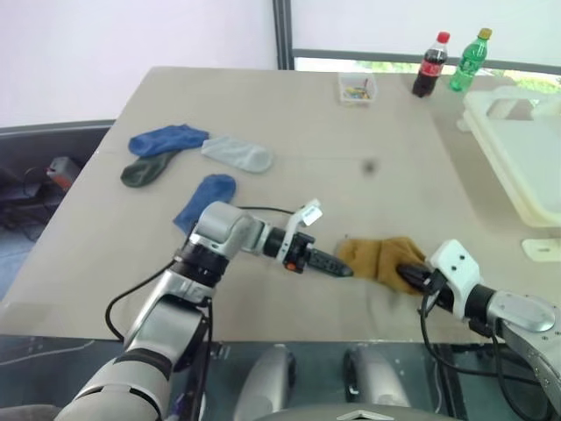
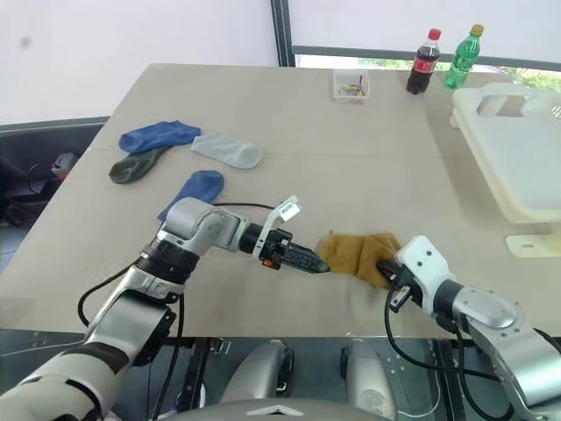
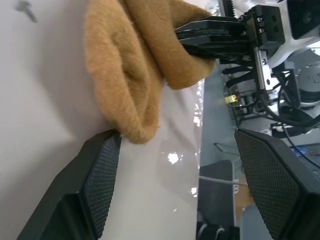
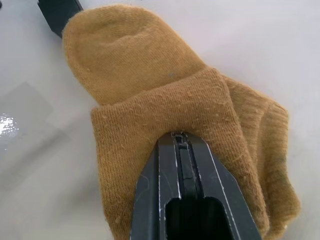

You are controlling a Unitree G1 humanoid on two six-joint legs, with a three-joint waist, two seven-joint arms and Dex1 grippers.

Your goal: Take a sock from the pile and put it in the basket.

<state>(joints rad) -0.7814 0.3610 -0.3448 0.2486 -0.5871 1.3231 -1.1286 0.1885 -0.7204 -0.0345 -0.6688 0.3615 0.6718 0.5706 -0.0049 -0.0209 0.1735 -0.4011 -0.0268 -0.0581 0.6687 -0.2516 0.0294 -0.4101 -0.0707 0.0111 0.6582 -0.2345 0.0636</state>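
- While the right gripper [image 4: 181,142] is pinched shut on a fold of the mustard sock [image 1: 379,260], that sock lies bunched on the table [image 1: 368,114] close to its near edge, a little right of the middle.
- Left gripper [image 1: 342,269] stands wide apart and holds nothing; one finger [image 3: 97,175] sits at the sock's toe end without closing on it.
- Sock's long axis runs roughly along the near edge, between the two grippers: left gripper at one end, right gripper clamped at the other.
- Basket [image 2: 513,149] stands at the right edge, toward the far side, well apart from the sock.
- Deciding relation: the basket lies far and right of the sock, on the right arm's side, so the right arm is the nearer one and already has the grip. My reading is that the next move is the left gripper moving in on the sock while the right one opens and closes again.
- Rest of the pile [image 1: 188,153], blue, dark green and grey socks, sits toward the left edge, clear of the mustard sock.
- Risk, as I judge it: the pinch takes only a fold, so the sock may slip once it hangs free.
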